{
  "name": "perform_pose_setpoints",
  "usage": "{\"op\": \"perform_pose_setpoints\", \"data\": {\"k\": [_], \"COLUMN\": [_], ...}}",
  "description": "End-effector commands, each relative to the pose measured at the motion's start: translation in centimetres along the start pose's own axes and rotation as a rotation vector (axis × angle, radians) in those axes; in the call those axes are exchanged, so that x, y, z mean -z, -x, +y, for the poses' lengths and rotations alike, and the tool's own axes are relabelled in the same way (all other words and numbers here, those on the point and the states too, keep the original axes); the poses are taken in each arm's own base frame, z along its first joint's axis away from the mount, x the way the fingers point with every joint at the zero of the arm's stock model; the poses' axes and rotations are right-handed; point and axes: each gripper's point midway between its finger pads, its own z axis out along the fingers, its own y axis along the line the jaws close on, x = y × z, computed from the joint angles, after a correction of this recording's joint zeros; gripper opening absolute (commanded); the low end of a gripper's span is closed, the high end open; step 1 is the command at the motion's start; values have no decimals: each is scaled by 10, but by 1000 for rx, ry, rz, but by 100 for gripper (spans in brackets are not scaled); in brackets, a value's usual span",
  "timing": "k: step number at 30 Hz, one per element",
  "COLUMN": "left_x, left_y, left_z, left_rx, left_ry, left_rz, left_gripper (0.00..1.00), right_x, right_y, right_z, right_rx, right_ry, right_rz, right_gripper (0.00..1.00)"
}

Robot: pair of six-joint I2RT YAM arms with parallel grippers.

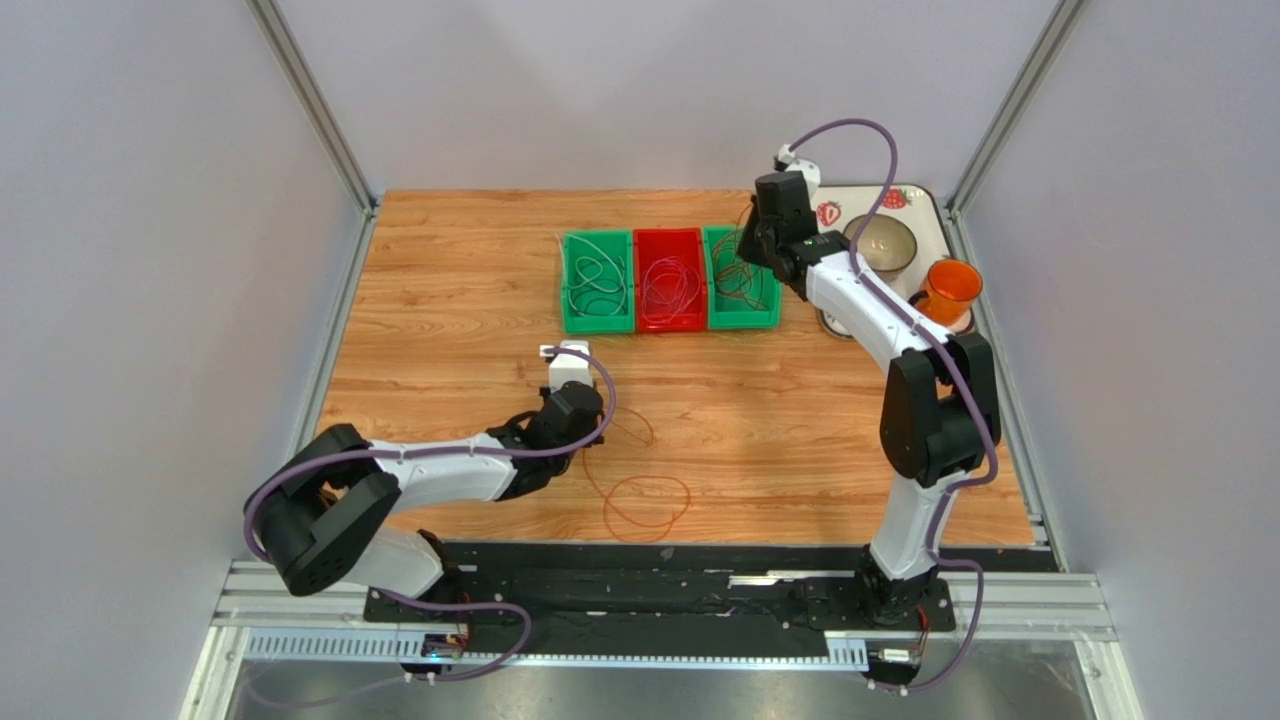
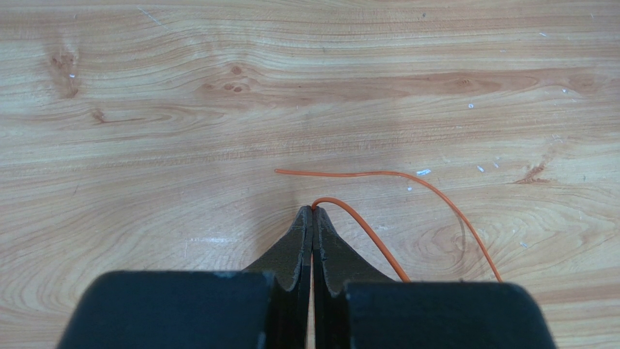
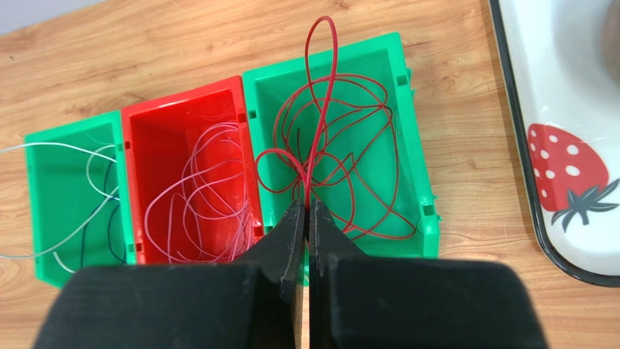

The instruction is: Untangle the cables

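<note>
Left gripper point(image 2: 313, 212): clenched tight, tips low over the table point(image 2: 145, 109), with an orange cable point(image 2: 362, 225) seemingly pinched right at the very tips.
Orange cable: it lies out on the bare wood, trailing back from the tips toward the near edge, and one free end curls just ahead of the fingers.
Risk on the left: with such a shallow hold, I reckon a quick pull lets the thin cable slide out. A long drag might cinch its loose loop into a knot.
Right gripper point(image 3: 305, 207): clamped shut too, gripping a red cable point(image 3: 321, 87) that rises in a tall narrow loop.
Red cable: the rest sits heaped in the right green bin point(image 3: 412, 138), crossing itself many times.
Risk on the right: a lift may haul up the whole heap. A loop could also catch the rim and drag the bin, which touches the red bin point(image 3: 182, 91) beside it.
Neighbours: the red bin holds pale pinkish cables point(image 3: 196, 196). The left green bin point(image 3: 69, 129) holds white and dark cables point(image 3: 94, 189), some hanging over its wall where they could snag.
Farther out: a white tray point(image 3: 567, 65) sits near the bins, within reach of a swinging cable end.
</note>
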Motion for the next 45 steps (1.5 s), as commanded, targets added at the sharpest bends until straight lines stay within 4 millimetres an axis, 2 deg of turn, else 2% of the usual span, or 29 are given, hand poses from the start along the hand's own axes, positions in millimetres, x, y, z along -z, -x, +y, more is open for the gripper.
{"op": "perform_pose_setpoints", "data": {"k": [1,8,14,17,18,20,21,27,30,35,37,38,40,43,44,45], "left_x": [-2,-3,-4,-5,-5,-5,-5,-5,-4,-4,-4,-4,-4,-4,-2,0], "left_y": [19,19,19,19,18,19,19,19,20,20,20,20,19,18,21,20], "left_z": [-12,-13,-14,-15,-15,-14,-14,-14,-15,-14,-15,-15,-15,-17,-22,-27], "left_rx": [34,31,26,25,23,23,24,23,25,24,24,24,23,4,1,-2], "left_ry": [-25,-24,-23,-24,-24,-22,-23,-24,-26,-27,-28,-28,-28,-50,-76,-117], "left_rz": [-42,-43,-38,-36,-35,-37,-38,-36,-40,-39,-38,-38,-37,-34,-43,-45], "left_gripper": [0,0,0,0,0,0,0,0,0,0,0,0,0,0,0,0], "right_x": [-17,-40,-46,-43,-40,-31,-27,3,17,50,60,61,74,87,92,97], "right_y": [-6,-29,-32,-23,-15,-8,-3,18,26,46,48,40,36,10,2,-10], "right_z": [0,-5,-11,-15,-13,-12,-11,-10,-11,-7,-2,-1,5,8,13,10], "right_rx": [33,94,141,167,170,173,172,175,166,132,110,105,82,84,93,100], "right_ry": [20,18,-13,-42,-48,-49,-42,-46,-51,-27,3,20,61,106,122,122], "right_rz": [8,75,97,90,77,69,60,23,4,-42,-45,-24,-18,23,35,52], "right_gripper": [0,0,0,0,0,7,18,46,49,48,47,46,45,45,45,45]}}
